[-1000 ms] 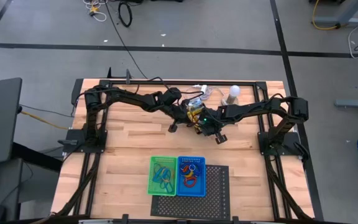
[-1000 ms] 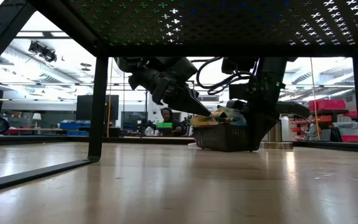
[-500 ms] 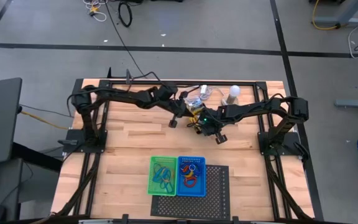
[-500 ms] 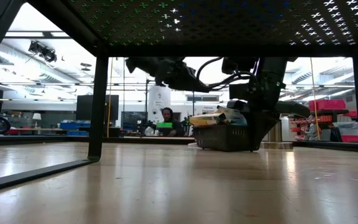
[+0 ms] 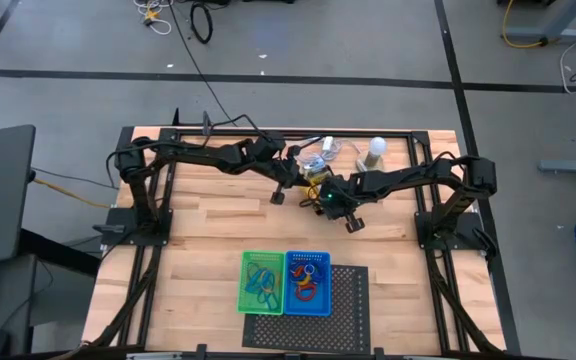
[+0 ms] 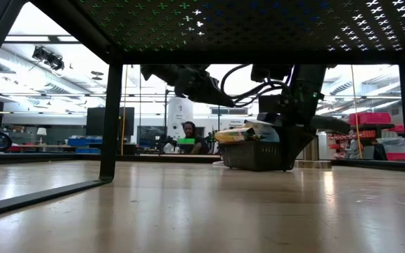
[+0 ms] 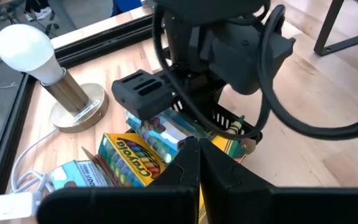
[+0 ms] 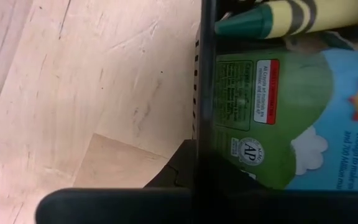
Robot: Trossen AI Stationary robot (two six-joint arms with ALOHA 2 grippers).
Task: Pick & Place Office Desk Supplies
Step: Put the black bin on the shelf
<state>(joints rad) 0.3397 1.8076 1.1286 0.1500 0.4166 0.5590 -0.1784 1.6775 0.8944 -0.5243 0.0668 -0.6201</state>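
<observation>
You see the black tray at the bench's far middle heaped with a tilted yellow-green crayon box, while the green tray and blue tray, touching side by side near the front edge, hold coloured loops.

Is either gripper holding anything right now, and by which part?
Right gripper pinches the black tray by its side wall; left gripper is shut on nothing.

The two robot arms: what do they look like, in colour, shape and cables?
Both arms are black and slender, built of jointed segments. Black cables loop along the left arm and the right arm. A small green light glows near the right gripper. The left gripper has flat matte-black fingers.
</observation>
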